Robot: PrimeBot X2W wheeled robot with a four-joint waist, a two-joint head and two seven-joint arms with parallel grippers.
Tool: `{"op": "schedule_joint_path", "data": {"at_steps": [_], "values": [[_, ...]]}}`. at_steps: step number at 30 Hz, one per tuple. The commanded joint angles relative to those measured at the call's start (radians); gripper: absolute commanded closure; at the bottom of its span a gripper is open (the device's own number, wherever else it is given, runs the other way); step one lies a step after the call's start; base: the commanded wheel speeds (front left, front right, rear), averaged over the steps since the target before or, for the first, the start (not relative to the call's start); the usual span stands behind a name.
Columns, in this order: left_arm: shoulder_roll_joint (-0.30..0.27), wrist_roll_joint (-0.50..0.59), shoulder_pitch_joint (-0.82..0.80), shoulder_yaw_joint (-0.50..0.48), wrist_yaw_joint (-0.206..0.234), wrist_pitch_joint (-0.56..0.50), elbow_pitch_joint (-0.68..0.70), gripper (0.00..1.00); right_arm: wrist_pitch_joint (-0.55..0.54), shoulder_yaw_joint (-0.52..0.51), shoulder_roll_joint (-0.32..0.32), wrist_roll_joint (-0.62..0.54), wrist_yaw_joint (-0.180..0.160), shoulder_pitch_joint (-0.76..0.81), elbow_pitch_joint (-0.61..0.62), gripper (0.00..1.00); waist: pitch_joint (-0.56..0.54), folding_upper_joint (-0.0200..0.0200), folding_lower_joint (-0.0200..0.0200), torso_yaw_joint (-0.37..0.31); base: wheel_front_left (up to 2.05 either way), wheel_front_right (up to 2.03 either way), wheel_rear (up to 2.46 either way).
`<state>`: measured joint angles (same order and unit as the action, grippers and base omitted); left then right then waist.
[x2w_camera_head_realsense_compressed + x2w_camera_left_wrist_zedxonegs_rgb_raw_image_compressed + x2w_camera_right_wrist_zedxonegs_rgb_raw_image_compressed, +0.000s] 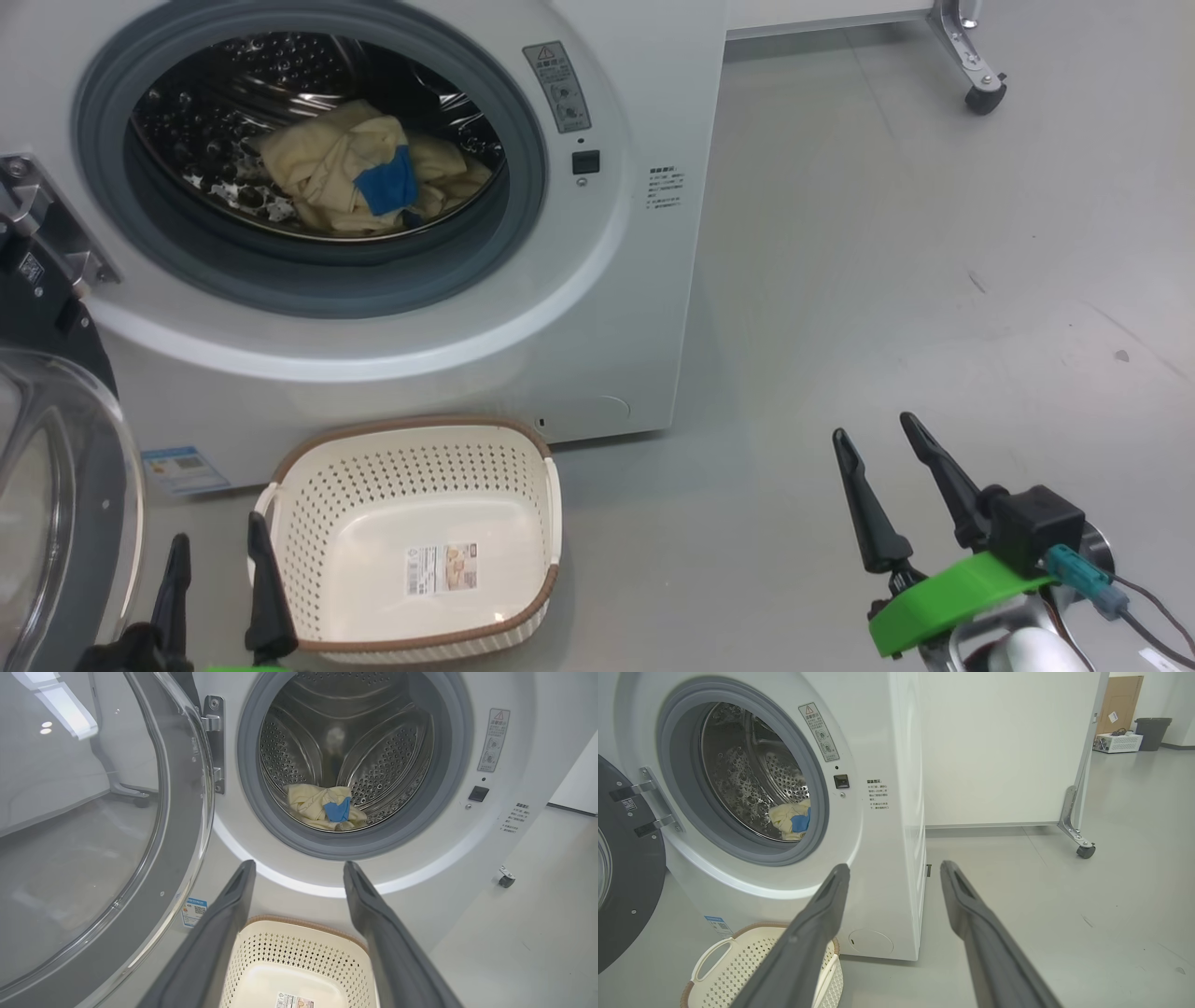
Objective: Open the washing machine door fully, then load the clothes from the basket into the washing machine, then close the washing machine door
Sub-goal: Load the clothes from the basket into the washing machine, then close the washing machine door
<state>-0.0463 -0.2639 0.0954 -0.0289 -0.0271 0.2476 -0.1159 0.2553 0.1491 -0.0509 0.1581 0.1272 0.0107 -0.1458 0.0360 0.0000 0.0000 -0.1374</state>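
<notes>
We see the clothes [359, 173] lying inside the drum [215, 103] of the washing machine [597, 308], well apart from both grippers. Our left gripper [217, 530] hangs just beside the basket [420, 523] with jaws wide and empty, our right gripper [874, 426] likewise wide over the floor [887, 280], and the washing machine door [56, 485] stands open.

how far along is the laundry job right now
Done: the door stands open, the clothes lie in the drum, and the basket is empty of clothes. In hand: nothing; the left hand and right hand are open and empty. Left: closing the door.
</notes>
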Motion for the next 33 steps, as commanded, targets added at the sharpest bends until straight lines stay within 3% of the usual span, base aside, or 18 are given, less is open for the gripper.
{"op": "schedule_joint_path", "data": {"at_steps": [1,20,33], "values": [[-0.004,0.013,-0.033,-0.034,-0.004,0.014,0.028,0.0,0.006,0.022,-0.017,-0.002,0.003,-0.031,0.03,0.0,0.0,0.0,0.0,-0.002,0.0,0.0,0.0],[-0.004,0.036,-0.035,-0.034,0.009,0.014,0.021,0.0,0.006,0.017,-0.013,-0.001,0.003,-0.032,0.034,0.0,0.007,0.0,0.0,-0.004,-0.05,0.07,-0.02],[-0.004,0.053,-0.039,-0.039,0.02,0.014,0.033,0.0,0.006,0.013,-0.012,-0.001,0.003,-0.03,0.03,0.0,0.015,0.0,0.0,-0.005,-1.22,1.31,-0.1]]}}
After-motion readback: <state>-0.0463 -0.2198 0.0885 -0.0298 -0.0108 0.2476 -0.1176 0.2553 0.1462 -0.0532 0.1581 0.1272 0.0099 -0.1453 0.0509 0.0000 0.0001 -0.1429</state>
